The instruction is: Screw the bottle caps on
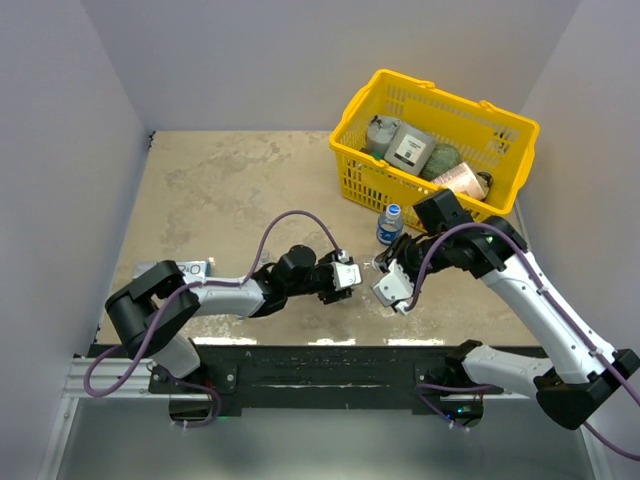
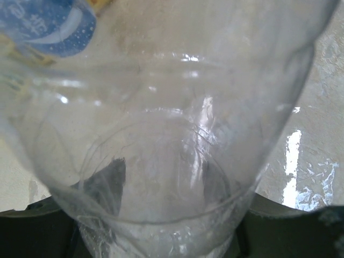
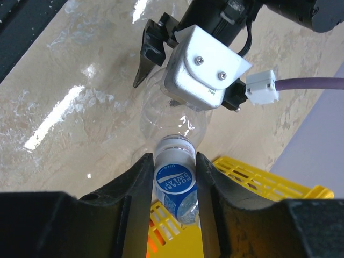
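Note:
An unlabelled clear bottle (image 1: 364, 268) is held roughly upright between my two grippers. My left gripper (image 1: 347, 276) is shut on its body, and the bottle (image 2: 172, 134) fills the left wrist view, with the dark fingers (image 2: 107, 183) showing through the plastic. A blue bottle cap (image 3: 174, 178) with white lettering sits on its neck (image 3: 174, 145). My right gripper (image 3: 173, 173) is shut on this cap, one finger against each side; it also shows in the top view (image 1: 386, 284). The bottle with the dark blue label (image 1: 389, 225) stands upright just behind, capped. The third bottle and other caps are not clearly visible.
A yellow basket (image 1: 350, 112) with grey cans and jars stands at the back right, close behind the labelled bottle. A blue-and-white flat packet (image 1: 190, 268) lies at the left beside the left arm. Grey walls close in the table on three sides.

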`<state>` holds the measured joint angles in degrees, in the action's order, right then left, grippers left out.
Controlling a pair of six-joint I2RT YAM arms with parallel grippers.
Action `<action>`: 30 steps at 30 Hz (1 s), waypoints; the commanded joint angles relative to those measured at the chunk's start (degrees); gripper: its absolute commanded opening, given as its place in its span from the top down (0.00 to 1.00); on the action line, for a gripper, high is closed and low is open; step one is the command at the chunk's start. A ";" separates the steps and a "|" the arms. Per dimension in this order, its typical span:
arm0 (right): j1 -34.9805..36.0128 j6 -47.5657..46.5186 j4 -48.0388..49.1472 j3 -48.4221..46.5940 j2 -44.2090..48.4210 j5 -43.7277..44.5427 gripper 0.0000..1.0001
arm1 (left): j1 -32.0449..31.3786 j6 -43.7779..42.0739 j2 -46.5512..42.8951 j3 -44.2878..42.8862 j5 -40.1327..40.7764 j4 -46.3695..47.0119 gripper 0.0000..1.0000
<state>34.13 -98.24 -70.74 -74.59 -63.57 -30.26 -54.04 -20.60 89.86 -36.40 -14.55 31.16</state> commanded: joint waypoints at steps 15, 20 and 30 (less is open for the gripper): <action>-3.62 33.53 -5.90 -9.78 -14.91 -0.58 1.00 | -0.10 2.40 -1.01 -0.16 5.04 18.23 1.00; -5.65 45.55 -5.91 -14.09 -20.09 -5.25 1.00 | -0.63 6.53 0.40 -1.21 10.14 20.35 1.00; -5.74 75.54 2.54 -12.69 -24.39 -8.22 1.00 | -1.51 12.08 0.66 -3.67 19.72 19.90 1.00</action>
<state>27.59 -39.53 -67.29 -88.16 -83.66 -33.01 -55.00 -11.60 92.09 -34.83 -0.45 35.53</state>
